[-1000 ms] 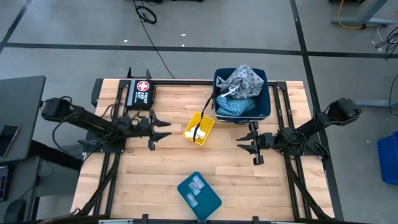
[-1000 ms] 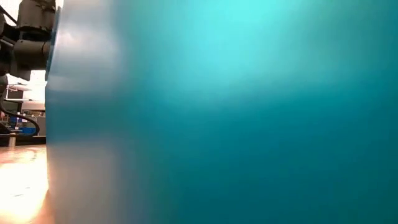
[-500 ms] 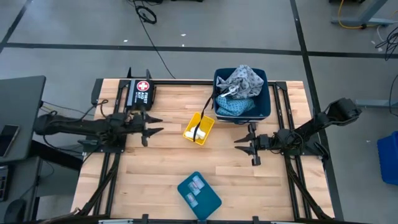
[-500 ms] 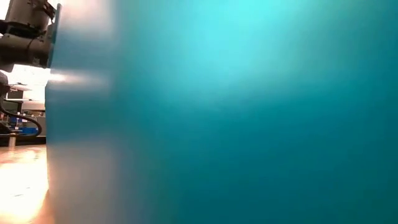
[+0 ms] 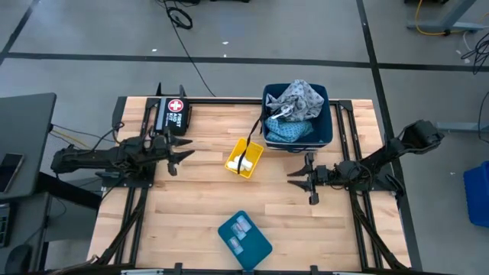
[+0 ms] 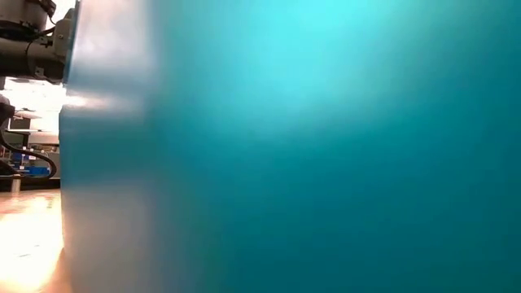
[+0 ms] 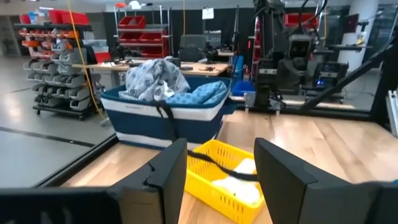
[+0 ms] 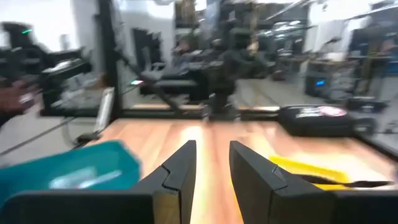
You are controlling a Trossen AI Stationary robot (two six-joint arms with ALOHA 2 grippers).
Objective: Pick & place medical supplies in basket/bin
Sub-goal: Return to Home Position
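The wooden surface point(image 5: 199, 206) carries three containers, and no loose supply shows on its bare wood, so the sorting looks finished and what remains is judged to be drawing both arms back to rest. Largest is the blue-and-white basket point(image 5: 329, 126) at the far edge, right of middle, with the grey-blue patterned pad point(image 5: 299, 95) heaped at its far side and the blue patterned pad point(image 5: 289, 131) nearer the front. The teal bin point(image 5: 256, 243) sits at the near edge, so close to the low camera that its wall fills that view. The yellow bin point(image 5: 234, 160) lies mid-surface, its long axis slanting toward the basket's near left corner, a dark strap across it. The black case point(image 5: 174, 114) with the red-and-white cross rests at the far left. The left hand point(image 5: 180, 156) hovers just in front of that case, fingers spread and holding nothing, pointing at the yellow bin with the basket beyond. The right hand point(image 5: 299, 177), also open and empty, hangs just in front of the basket, facing the middle; it is the nearer arm to the basket. Clear packets point(image 5: 242, 224) lie in the teal bin, and what look like small white rolls point(image 7: 239, 186) lie in the yellow one.
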